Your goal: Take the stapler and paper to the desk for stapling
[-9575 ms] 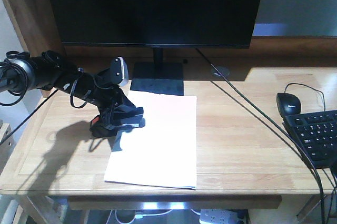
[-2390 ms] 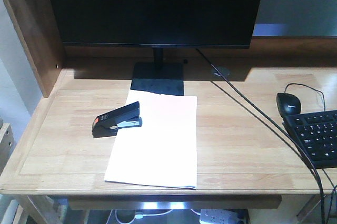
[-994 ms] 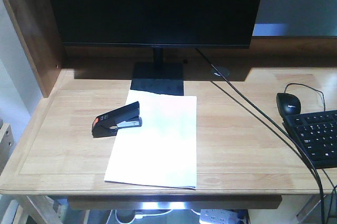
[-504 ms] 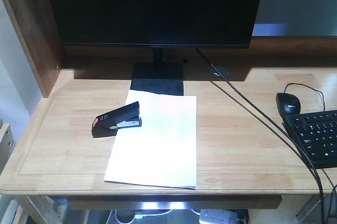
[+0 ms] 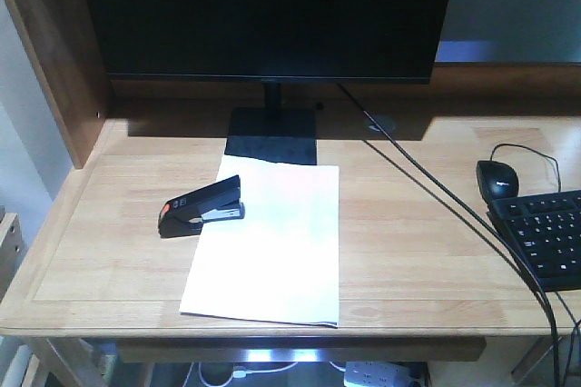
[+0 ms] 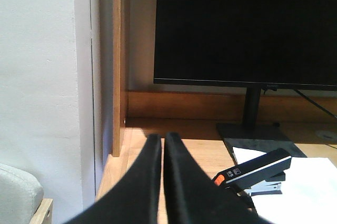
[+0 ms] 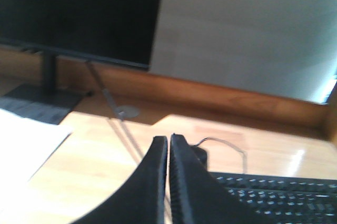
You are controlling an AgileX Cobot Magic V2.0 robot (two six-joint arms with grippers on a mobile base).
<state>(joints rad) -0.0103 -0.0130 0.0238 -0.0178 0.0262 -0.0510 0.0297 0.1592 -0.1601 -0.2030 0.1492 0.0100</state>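
Observation:
The black stapler (image 5: 201, 206) with an orange-red end lies on the desk (image 5: 118, 251), its silvery front over the left edge of the paper (image 5: 272, 246). The white sheets lie flat in front of the monitor stand. In the left wrist view the stapler (image 6: 255, 167) and paper (image 6: 303, 195) sit ahead to the right. My left gripper (image 6: 162, 139) is shut and empty, back at the desk's left end, apart from the stapler. My right gripper (image 7: 169, 140) is shut and empty over the right side; a corner of the paper (image 7: 23, 140) shows at left. Neither arm shows in the front view.
A large black monitor (image 5: 268, 10) on its stand (image 5: 272, 135) fills the back. A cable (image 5: 436, 196) crosses the desk diagonally. A black mouse (image 5: 497, 177) and keyboard (image 5: 549, 237) sit at the right. A wooden side panel (image 5: 54, 51) rises at the left.
About ten seconds ago the left arm was over the stapler at the paper's edge; it has since withdrawn out of the front view. Over the last seconds nothing has moved.

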